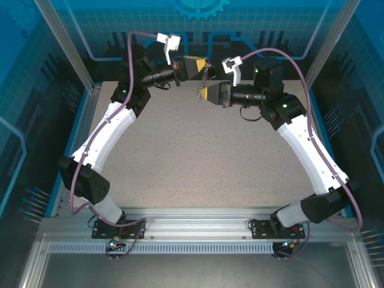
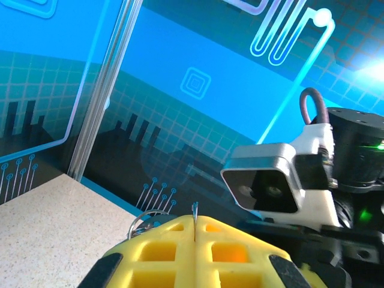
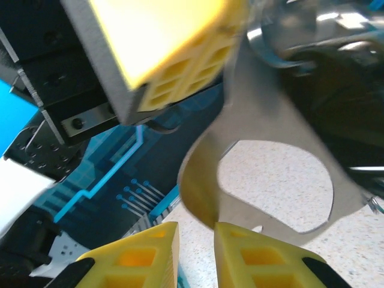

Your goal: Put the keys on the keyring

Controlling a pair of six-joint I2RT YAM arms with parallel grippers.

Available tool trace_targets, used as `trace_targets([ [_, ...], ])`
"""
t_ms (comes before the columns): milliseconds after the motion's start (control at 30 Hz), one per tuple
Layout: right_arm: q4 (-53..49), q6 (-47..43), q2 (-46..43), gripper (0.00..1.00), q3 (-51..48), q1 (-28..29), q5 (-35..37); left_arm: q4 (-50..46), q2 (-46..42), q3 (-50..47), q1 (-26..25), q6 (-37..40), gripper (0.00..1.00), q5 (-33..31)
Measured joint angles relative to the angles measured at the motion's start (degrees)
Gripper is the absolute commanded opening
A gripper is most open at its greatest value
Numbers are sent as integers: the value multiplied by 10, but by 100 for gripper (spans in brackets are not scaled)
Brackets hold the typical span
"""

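Top external: speckled beige worktop [image 1: 192, 162], blue circuit-print walls [image 1: 120, 30].
Keyring [image 3: 252, 108] long axis slants down toward right claw [image 3: 197, 231], slightly apart, grip unclear; left claw [image 2: 195, 225] together.

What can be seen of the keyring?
The keyring looks like a flat, dull grey metal loop, blurred in the right wrist view, the speckled table showing through its oval opening. It hangs in the air, with a thin chain dangling. Its upper end seems pinched in the left gripper's shut jaws; its lower edge sits just above the right gripper's parted jaws.
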Motion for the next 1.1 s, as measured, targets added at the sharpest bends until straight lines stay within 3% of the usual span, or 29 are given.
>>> trace_targets([
  [267, 42, 25, -56, 25, -34, -106, -12, 60, 0, -9, 1, -55, 0, 1],
  [533, 88, 43, -57, 40, -12, -140, -16, 131, 0, -9, 2, -120, 0, 21],
  [700, 125, 66, -3, 49, 9, -132, -21, 146, 1, -9, 2, -138, 0, 30],
  [967, 123, 46, 54, 49, 73, -53, -34, 155, 6, -9, 2, -153, 0, 44],
  [1100, 121, 33, 54, 47, 82, -41, -35, 166, 6, -8, 7, -162, 0, 46],
])
